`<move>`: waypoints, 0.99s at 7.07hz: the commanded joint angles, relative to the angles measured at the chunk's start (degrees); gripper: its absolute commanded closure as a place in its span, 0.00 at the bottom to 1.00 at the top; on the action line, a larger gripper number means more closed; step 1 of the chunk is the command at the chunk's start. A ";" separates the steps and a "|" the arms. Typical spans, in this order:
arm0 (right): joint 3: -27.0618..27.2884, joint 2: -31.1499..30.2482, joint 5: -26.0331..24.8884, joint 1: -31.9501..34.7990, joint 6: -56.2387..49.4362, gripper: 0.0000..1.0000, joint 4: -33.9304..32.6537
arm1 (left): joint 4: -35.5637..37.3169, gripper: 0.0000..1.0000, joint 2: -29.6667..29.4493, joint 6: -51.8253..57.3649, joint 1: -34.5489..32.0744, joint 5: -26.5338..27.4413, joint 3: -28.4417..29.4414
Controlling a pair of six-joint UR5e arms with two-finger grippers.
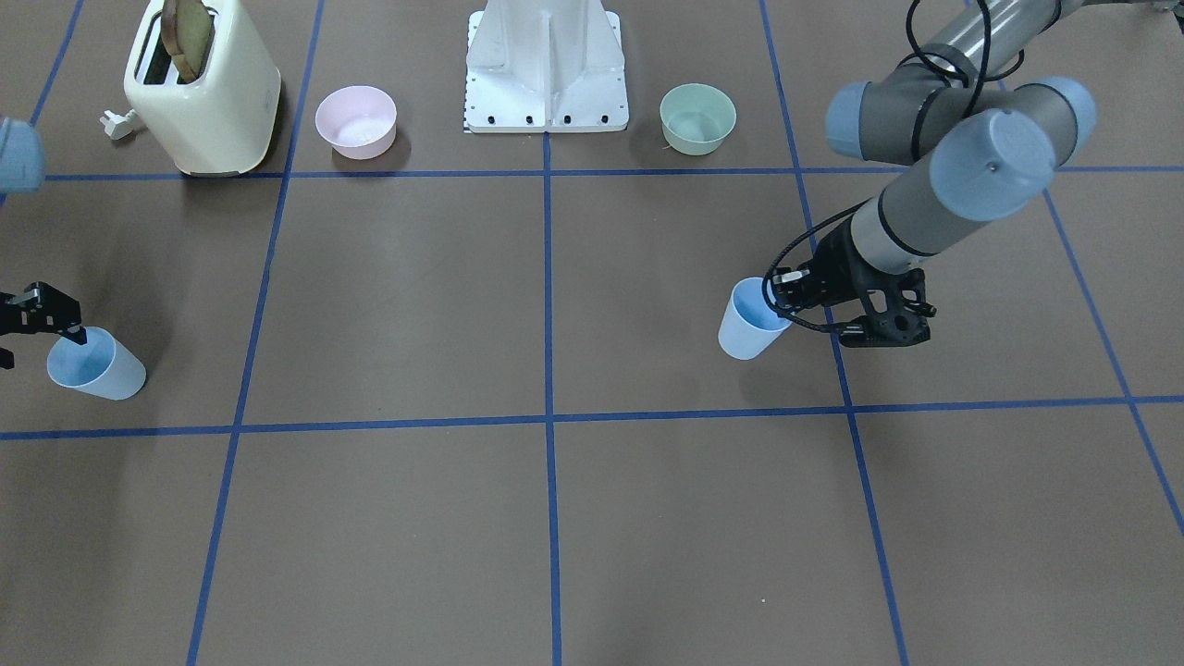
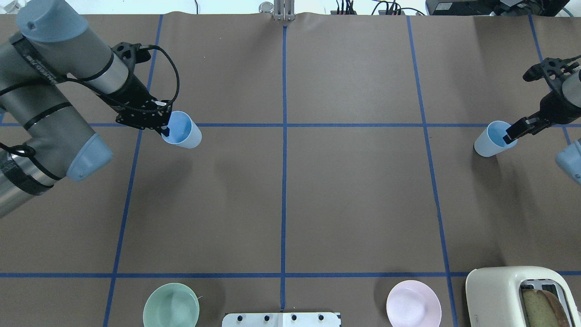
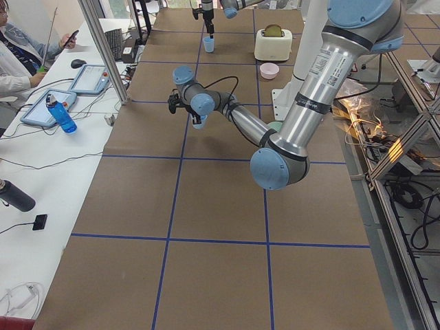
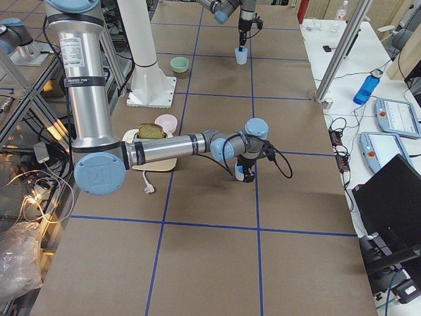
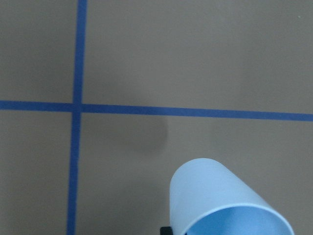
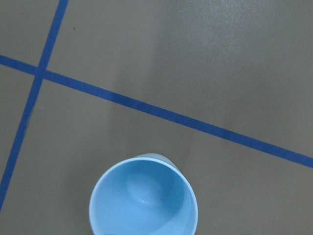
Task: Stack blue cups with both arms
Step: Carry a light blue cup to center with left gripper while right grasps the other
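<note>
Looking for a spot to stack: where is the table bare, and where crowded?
Barest is the table's middle, between the left cup and the right cup, and the far strip beyond them. Crowded: the robot-side edge, where the mint bowl, white base, pink bowl and toaster stand in a row.

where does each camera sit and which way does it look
Front-facing: across the table, facing the robot's white base; left arm at right.
Overhead: behind the robot, looking forward; left arm left, right arm right.
Exterior left: table's end, left arm near.
Exterior right: other end, right arm near.
Left wrist: down on the left cup.
Right wrist: down into the right cup.
Front-facing and overhead share the toaster.
</note>
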 commanded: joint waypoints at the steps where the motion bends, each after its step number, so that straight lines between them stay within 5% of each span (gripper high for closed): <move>1: -0.24 1.63 0.32 0.00 0.28 0.18 -0.52 | 0.16 1.00 -2.03 -2.64 1.48 0.13 0.22; 5: -2.61 2.87 -0.03 0.00 0.19 0.19 -0.17 | 2.69 1.00 -6.93 -8.43 6.05 3.03 0.31; 7: -3.31 2.87 -0.03 0.00 -0.07 0.33 -0.09 | 4.29 1.00 -9.58 -8.62 7.89 4.78 1.37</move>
